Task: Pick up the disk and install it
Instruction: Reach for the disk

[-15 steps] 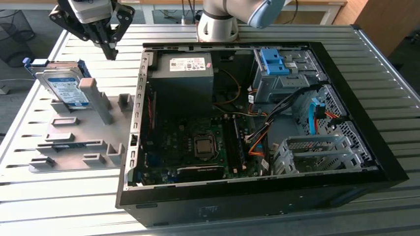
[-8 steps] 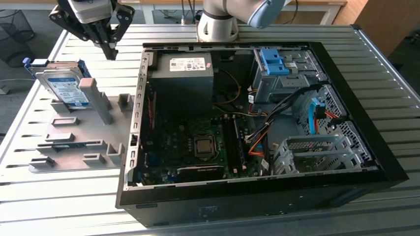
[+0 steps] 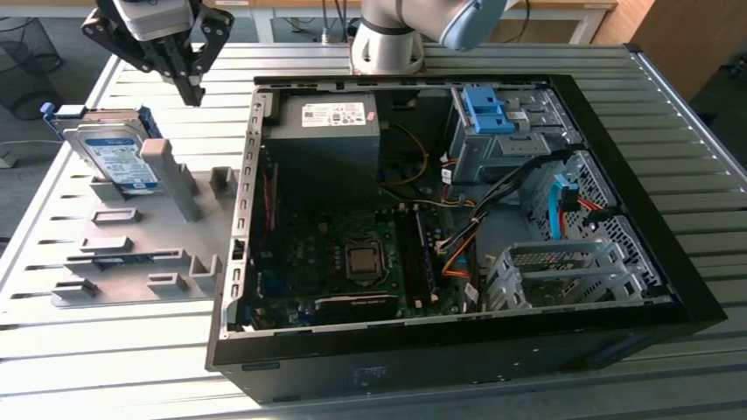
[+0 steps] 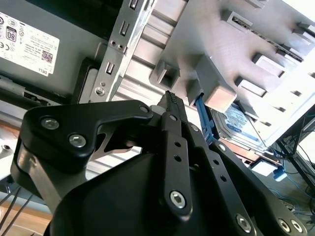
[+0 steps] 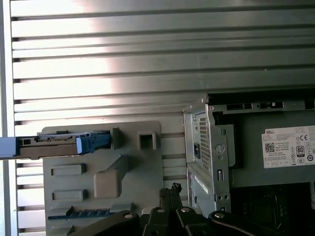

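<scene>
The disk (image 3: pixel 111 157), a silver drive with a white-and-blue label and blue rails, stands on edge in a slot at the far end of the grey fixture plate (image 3: pixel 140 258). My gripper (image 3: pixel 191 94) hangs above the table between the disk and the open computer case, to the exterior view's right of the disk and apart from it. Its fingertips are pressed together with nothing between them. In the second wrist view the gripper (image 4: pixel 171 98) points at the fixture, and the disk (image 4: pixel 241 125) lies beyond it. In the first wrist view the disk (image 5: pixel 54 145) appears edge-on, away from the gripper (image 5: pixel 170 189).
The open computer case (image 3: pixel 243 219) lies flat in the middle of the slatted metal table (image 3: pixel 175 367). Inside are a grey power supply box (image 3: pixel 332 149), a motherboard (image 3: pixel 362 258), cables and a drive cage with a blue bracket (image 3: pixel 485 109). The arm's base (image 3: pixel 391 44) stands behind the case.
</scene>
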`<state>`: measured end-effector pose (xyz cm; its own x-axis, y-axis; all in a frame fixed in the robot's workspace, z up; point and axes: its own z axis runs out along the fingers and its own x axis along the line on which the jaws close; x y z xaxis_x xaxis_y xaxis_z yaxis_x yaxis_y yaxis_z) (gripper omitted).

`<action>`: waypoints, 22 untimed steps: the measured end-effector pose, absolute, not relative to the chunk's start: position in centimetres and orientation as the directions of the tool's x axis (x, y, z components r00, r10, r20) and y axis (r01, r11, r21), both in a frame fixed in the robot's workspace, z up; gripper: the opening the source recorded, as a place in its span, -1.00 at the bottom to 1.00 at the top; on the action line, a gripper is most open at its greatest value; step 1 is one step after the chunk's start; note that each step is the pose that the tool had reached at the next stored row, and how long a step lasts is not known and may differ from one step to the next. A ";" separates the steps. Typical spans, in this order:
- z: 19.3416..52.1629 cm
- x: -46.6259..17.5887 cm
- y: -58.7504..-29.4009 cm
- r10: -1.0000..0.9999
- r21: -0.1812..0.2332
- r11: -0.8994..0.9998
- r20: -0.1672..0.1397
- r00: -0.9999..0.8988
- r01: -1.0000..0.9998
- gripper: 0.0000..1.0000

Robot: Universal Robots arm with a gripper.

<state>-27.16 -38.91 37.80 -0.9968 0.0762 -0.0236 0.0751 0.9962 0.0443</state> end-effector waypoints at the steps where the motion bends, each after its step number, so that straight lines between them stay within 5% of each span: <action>1: 37.8 -27.3 -38.9 0.076 0.044 0.996 -0.024 -0.997 0.075 -0.79; 22: 37.6 -31.1 -37.0 0.076 0.044 0.996 -0.023 -0.997 0.075 -0.79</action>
